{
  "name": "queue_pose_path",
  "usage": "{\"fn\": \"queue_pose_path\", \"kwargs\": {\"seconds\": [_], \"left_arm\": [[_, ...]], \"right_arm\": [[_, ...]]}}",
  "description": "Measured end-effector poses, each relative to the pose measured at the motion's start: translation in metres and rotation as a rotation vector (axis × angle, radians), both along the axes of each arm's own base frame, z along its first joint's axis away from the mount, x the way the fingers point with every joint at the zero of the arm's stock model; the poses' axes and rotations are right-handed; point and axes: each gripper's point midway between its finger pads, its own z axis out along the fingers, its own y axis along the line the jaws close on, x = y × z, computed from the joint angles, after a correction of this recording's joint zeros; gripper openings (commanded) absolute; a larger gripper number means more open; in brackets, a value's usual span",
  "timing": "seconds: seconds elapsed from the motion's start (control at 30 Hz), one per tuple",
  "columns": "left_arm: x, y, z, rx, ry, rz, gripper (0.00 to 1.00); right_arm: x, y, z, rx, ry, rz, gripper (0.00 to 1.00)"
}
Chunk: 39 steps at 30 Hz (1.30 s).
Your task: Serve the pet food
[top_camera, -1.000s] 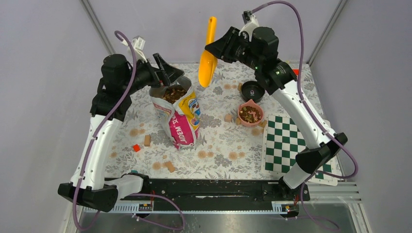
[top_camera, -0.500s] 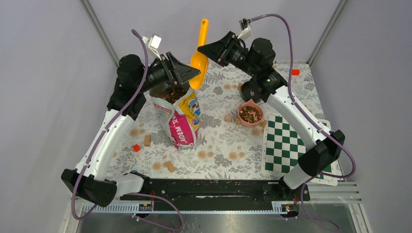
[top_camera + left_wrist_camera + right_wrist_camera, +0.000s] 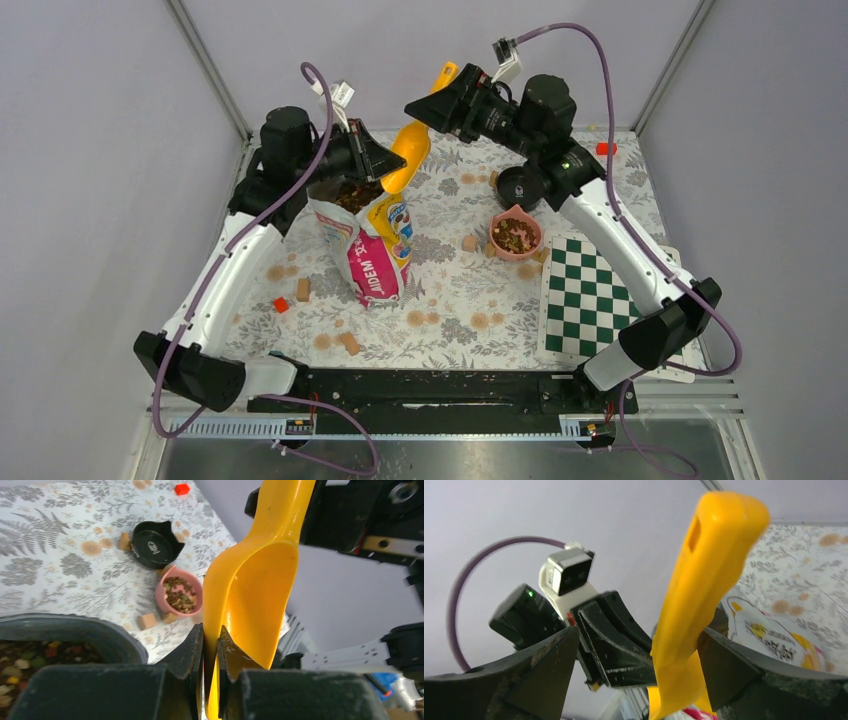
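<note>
the bag (image 3: 372,250) reads "aidem" (the black bowl (image 3: 152,544) print is unclear).

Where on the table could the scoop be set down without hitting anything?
Bare: the cloth between the bag and the checkerboard, and what shows of the checkerboard. Crowded: around the pink bowl and black bowl, wooden cubes beside them.

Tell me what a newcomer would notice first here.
A yellow plastic scoop held in mid-air near the open glossy pet-food bag, left of centre: the left gripper pinches its bowl rim, the right gripper stands open around its handle. To the right, a pink bowl holds kibble.
</note>
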Motion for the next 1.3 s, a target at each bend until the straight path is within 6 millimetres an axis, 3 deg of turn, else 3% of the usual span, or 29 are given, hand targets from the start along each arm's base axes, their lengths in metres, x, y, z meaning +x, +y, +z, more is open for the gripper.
{"fn": "queue_pose_path", "kwargs": {"seconds": [0.3,0.5,0.77,1.03,1.3], "left_arm": [[-0.019,0.014,0.001,0.249,-0.206,-0.119,0.00],[-0.044,0.017,-0.001,0.331,-0.290,-0.270,0.00],[-0.069,0.017,-0.008,0.355,-0.318,-0.404,0.00],[-0.074,0.016,-0.010,0.355,-0.316,-0.427,0.00],[-0.072,0.018,-0.009,0.369,-0.317,-0.408,0.00]], "right_arm": [[-0.032,-0.017,-0.013,-0.154,0.011,0.088,0.92],[-0.048,-0.031,-0.004,-0.147,0.013,0.138,0.89],[-0.082,-0.036,0.007,-0.109,0.030,0.231,0.75],[-0.099,-0.034,0.002,-0.117,0.049,0.311,0.69],[-0.102,-0.034,-0.019,-0.175,0.090,0.329,0.53]]}}
